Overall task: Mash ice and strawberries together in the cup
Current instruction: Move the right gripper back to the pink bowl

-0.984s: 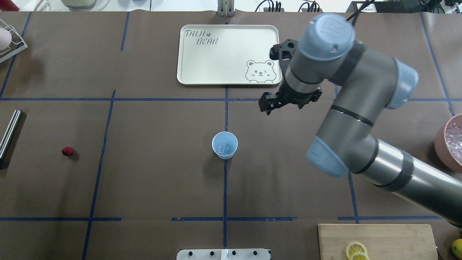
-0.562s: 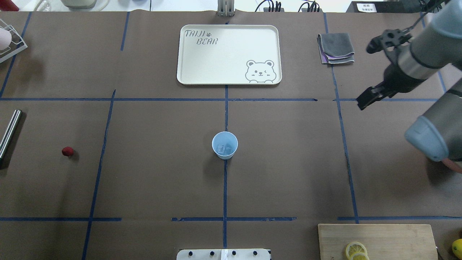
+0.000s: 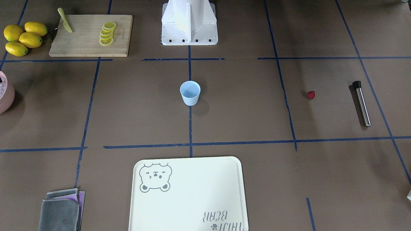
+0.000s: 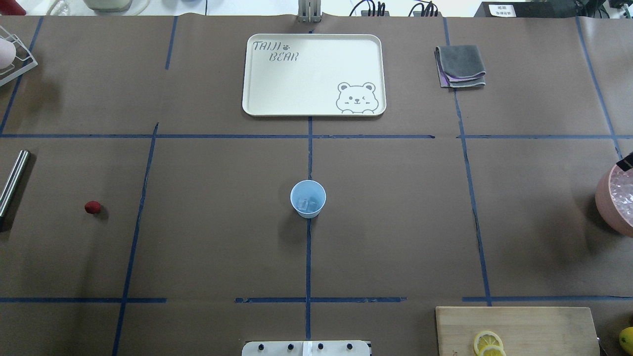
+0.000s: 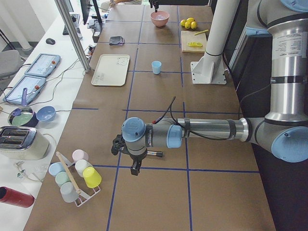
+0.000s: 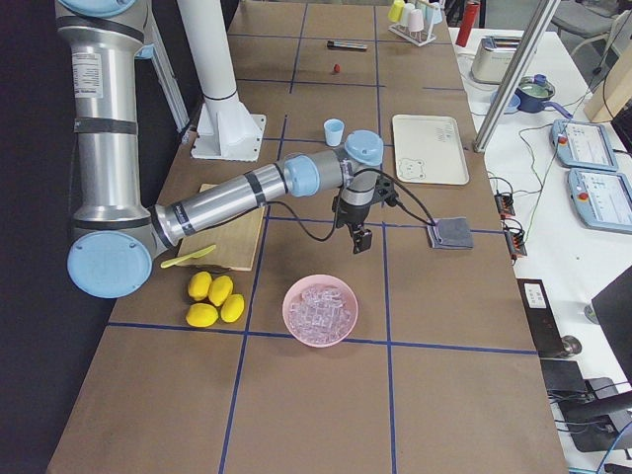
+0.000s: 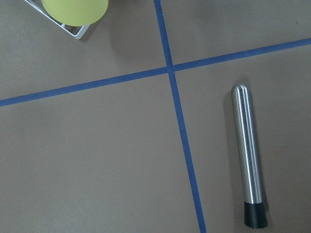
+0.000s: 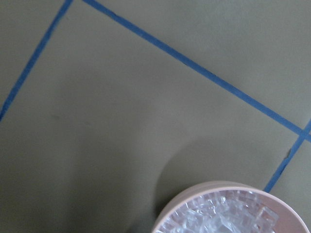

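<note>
- The cup (image 4: 307, 199) stands upright at the table's middle, with nothing touching it. A few pieces of ice (image 4: 309, 203) lie at its bottom.
- The strawberry (image 4: 92, 207) lies on the table well apart from the cup, on the robot's left. It is not in the cup yet.
- Further out the same way lies a steel rod (image 7: 248, 160) with a black end cap, probably the masher.
- Well apart from the cup on the robot's right stands a pink bowl (image 4: 604, 195) holding more ice.
- The left gripper (image 5: 134, 169) hangs over the table near the rod. The right gripper (image 6: 360, 240) hangs just beside the bowl. Both claws are spread wide open.
- The strawberry looks soft and rounded. It will likely roll or bruise, so it wants a light pinch across its widest part.
- The ice is hard and likely slippery, so a cube may shoot out of a pinch.
- The cup looks light and thin-walled. Pressing down could tip it, so the other claw should steady it by the wall.
- The rod is stiff and smooth. A firm hold at mid-shaft seems best.
</note>
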`<action>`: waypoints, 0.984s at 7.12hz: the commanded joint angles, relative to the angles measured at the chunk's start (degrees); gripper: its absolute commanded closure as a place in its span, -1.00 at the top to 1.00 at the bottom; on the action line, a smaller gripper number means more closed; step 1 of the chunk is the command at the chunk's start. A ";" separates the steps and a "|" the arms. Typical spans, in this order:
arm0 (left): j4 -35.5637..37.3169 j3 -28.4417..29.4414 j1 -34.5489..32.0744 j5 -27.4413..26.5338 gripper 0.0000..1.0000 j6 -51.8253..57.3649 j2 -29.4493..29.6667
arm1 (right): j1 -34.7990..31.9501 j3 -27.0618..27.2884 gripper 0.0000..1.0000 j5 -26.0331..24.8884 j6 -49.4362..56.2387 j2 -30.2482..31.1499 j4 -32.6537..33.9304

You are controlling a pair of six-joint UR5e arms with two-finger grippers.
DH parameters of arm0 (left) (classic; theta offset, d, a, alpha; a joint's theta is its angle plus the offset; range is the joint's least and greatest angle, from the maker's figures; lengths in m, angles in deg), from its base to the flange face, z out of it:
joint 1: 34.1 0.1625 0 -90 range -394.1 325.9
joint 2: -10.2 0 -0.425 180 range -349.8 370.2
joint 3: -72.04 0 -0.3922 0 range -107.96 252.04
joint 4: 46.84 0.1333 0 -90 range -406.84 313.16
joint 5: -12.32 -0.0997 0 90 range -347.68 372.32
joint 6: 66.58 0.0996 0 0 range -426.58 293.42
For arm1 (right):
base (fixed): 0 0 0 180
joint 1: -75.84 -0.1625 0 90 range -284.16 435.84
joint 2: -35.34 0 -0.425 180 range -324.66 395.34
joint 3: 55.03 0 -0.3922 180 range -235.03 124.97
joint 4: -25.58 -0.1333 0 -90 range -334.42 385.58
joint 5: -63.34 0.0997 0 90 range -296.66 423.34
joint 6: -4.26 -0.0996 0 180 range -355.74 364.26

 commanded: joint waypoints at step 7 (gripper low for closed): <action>-0.01 0.00 0.00 0.00 1.00 0.00 0.00 | -0.65 -13.07 0.70 -2.82 1.74 8.06 -18.70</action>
